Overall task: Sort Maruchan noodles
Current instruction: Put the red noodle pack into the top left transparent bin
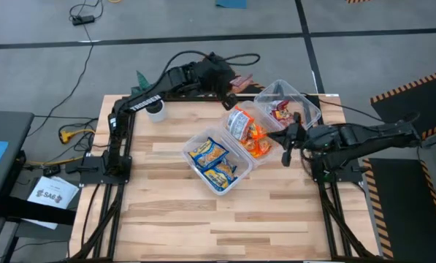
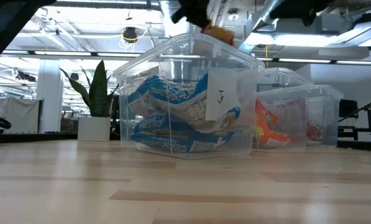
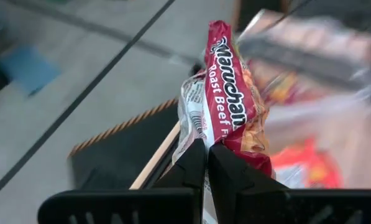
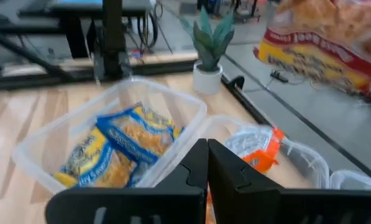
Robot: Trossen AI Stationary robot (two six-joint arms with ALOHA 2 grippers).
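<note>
Dark red-brown crinkly plastic Maruchan roast-beef noodle packet (image 3: 230, 102), held on edge in the clenched left gripper (image 3: 207, 163) above the far edge of the desk (image 1: 276, 212), near its middle. The two dark fingers pinch the packet at its sealed end, where the film is flat and thin; the brick of dry noodles within hangs clear of the grip. Judged by its look, the packet is light, its wrapper smooth and apt to slip or crumple, and its contents brittle, so a hold on the seam or across the flat faces with moderate pressure seems best; a hard squeeze on the body could crack the noodles. Three clear rectangular plastic tubs lie in a diagonal row from mid-desk toward the far right corner: the nearest tub (image 1: 191, 148) holds blue-and-yellow packets (image 1: 214, 162), the middle tub (image 1: 239, 142) holds orange packets (image 1: 248, 131), and the farthest tub (image 1: 305, 104), close beside the held packet, holds a dark red packet (image 1: 282, 112), which suggests it as the destination. The right gripper (image 4: 207, 169), fingers pressed together and holding nothing, hangs over the right side of the middle tub. A small potted green plant (image 4: 210, 46) in a white pot stands at the far edge, toward the left.
</note>
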